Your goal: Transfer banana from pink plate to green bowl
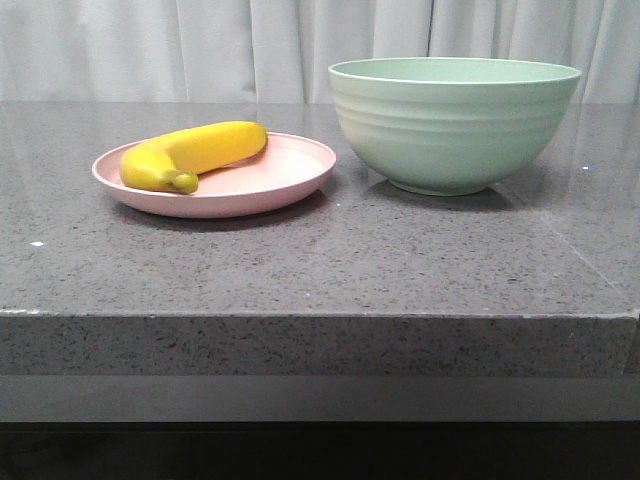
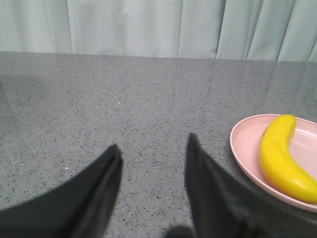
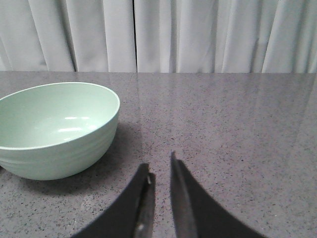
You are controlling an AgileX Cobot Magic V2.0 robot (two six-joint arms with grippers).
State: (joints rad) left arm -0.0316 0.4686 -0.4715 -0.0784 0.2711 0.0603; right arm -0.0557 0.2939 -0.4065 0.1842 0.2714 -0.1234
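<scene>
The banana lies on its side on the plate, toward the plate's far-left part, with its dark tip pointing to the front and its other end resting near the far rim. The bowl stands upright just to the right of the plate, apart from it, and appears empty in the right wrist view. Both sit on the grey stone table.

No arm shows in the front view. The left gripper hangs over bare table with its jaws spread wide and nothing between them; the plate and banana lie near it, off to one side. The right gripper is nearly closed, with only a narrow gap between its fingers, and holds nothing; the bowl is near it.

The step in hand is judged to be the approach and grasp; the transfer is not yet begun. The left gripper is the better placed and already wide enough.

Procedure:
1. Bring the left gripper over the banana's thick middle, not the tip.
2. Turn the jaws across the fruit's length, so that they close on its narrow width.
3. Lower until the fingertips straddle the fruit without pressing on the plate, which is light and may slide or tip.
4. Close gently; the curved skin may roll.
5. Lift clear of the bowl's high rim before moving across.
</scene>
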